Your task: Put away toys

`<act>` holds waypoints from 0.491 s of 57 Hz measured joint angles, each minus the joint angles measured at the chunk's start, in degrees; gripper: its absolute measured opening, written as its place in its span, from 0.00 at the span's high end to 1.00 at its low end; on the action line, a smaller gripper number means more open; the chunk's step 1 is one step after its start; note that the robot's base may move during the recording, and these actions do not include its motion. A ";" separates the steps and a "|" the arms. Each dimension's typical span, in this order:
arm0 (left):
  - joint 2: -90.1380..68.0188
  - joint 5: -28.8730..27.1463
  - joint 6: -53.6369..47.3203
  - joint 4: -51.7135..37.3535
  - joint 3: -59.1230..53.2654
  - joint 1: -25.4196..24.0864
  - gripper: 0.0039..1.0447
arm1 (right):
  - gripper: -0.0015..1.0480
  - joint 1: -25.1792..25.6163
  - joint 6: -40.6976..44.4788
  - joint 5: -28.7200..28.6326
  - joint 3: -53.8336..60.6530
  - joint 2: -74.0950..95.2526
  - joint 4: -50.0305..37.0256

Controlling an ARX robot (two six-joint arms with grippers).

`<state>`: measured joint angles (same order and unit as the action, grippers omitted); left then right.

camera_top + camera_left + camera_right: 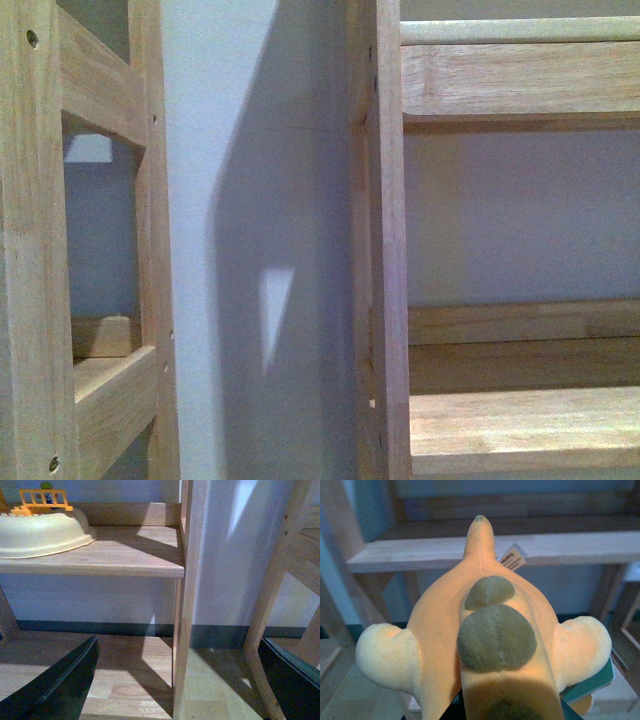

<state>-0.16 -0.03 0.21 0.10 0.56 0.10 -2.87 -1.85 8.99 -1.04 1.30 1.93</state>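
Pale wooden shelving (500,80) stands against a blue-grey wall (250,150). The small soft orange-yellow plush animal (485,630) is clenched in the right gripper's (512,712) jaws. Its long axis points away from the wrist, with the tapered tip towards a shelf board (420,552). Cream stubby limbs splay sideways and dark olive spots run along its middle. The left gripper's (177,650) jaws are released, spread wide.

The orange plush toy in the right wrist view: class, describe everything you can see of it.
The plush toy is soft orange-yellow fabric with a centre seam, two dark olive round patches, two paler stubby limbs spread sideways and a tapering end pointing toward a wooden shelf. A pale printed label sticks out near that end. It hangs in the air, touching no shelf; the right gripper's fingers show dark and teal under its near end.
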 joint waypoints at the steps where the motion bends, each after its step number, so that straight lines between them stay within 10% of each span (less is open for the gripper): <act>1: 0.00 -0.02 0.00 0.00 0.00 0.00 0.06 | 0.93 -0.81 -0.44 2.45 0.00 0.46 0.17; 28: 0.02 0.00 0.00 0.00 0.00 0.00 0.06 | 0.93 -22.40 6.14 30.56 -16.74 15.87 -6.80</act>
<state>-0.14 -0.03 0.21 0.10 0.56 0.10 -25.28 4.29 39.55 -17.78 17.17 -4.86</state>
